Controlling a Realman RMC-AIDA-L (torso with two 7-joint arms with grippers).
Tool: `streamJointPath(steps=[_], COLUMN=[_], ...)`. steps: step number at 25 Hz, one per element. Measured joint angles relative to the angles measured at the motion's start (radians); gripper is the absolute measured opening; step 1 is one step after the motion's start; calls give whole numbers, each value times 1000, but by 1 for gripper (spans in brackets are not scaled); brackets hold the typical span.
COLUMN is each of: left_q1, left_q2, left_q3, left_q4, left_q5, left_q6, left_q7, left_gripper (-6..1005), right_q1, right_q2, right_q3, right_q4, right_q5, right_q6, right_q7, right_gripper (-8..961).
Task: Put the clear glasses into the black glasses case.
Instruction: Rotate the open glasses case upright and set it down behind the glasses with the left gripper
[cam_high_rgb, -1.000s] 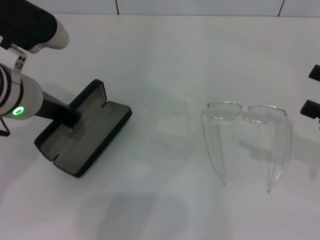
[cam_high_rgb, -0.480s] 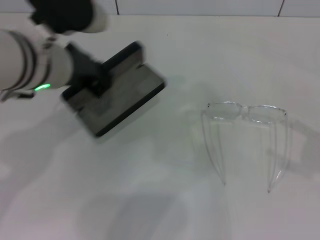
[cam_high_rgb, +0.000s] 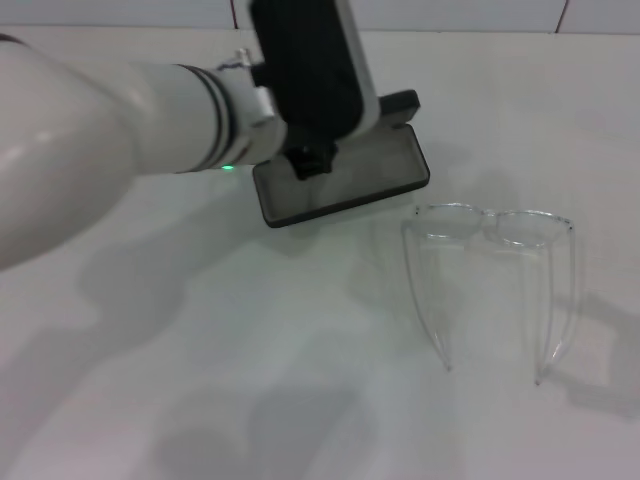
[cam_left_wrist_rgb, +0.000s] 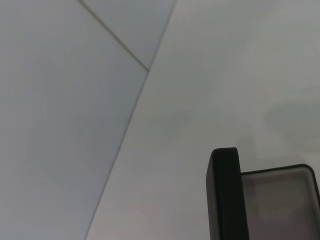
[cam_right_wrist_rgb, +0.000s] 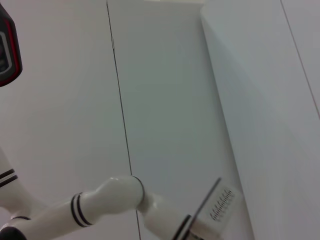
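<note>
Currently the left gripper (cam_high_rgb: 312, 160) is at the black glasses case (cam_high_rgb: 345, 178), its dark fingers down at the near-left part of the open tray, close to the hinge side. It appears pinched on the case wall, though the wrist housing above it hides most of the fingers, so this is a judgement from the contact point. The white left arm stretches in from the left edge of the head view, a green light glowing near the wrist.

The case sits open on the white table (cam_high_rgb: 300, 380), toward the back and middle of the scene. Its shallow tray faces up, showing grey lining, and the lid stands raised behind it, partly hidden by the arm. In the left wrist view the lid shows as a thick matte black edge with a rounded corner, beside the grey-lined tray.

The clear glasses (cam_high_rgb: 492, 280) lie on the table just beside the case, to its right and nearer the robot. They are fully transparent, with a wraparound front facing away from the robot and two long thin arms unfolded, pointing toward the robot. They are not touching the case.

The right gripper is not visible in any view; its wrist camera looks only at pale wall panels and the other arm.

As for progress, the case is open and close to the glasses, but the glasses are untouched. Picking them up and laying them in the tray is left to do.
</note>
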Motion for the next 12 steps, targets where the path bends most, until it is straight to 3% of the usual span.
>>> streamJointPath(steps=[5,12], left_q1=[-51,-50], left_q2=[0,-1], left_q3=[57,144], left_q4=[-126,-146], left_q5=[1,-5], left_q6=[-94,-123], left_q7=[20,102], left_gripper=[196,197], right_q1=[1,-2], right_q2=[2,3], right_q3=[3,14], right_q4=[1,2], right_q5=[-6,-6], right_q6=[1,1], right_q7=[0,-1], right_gripper=[870,870])
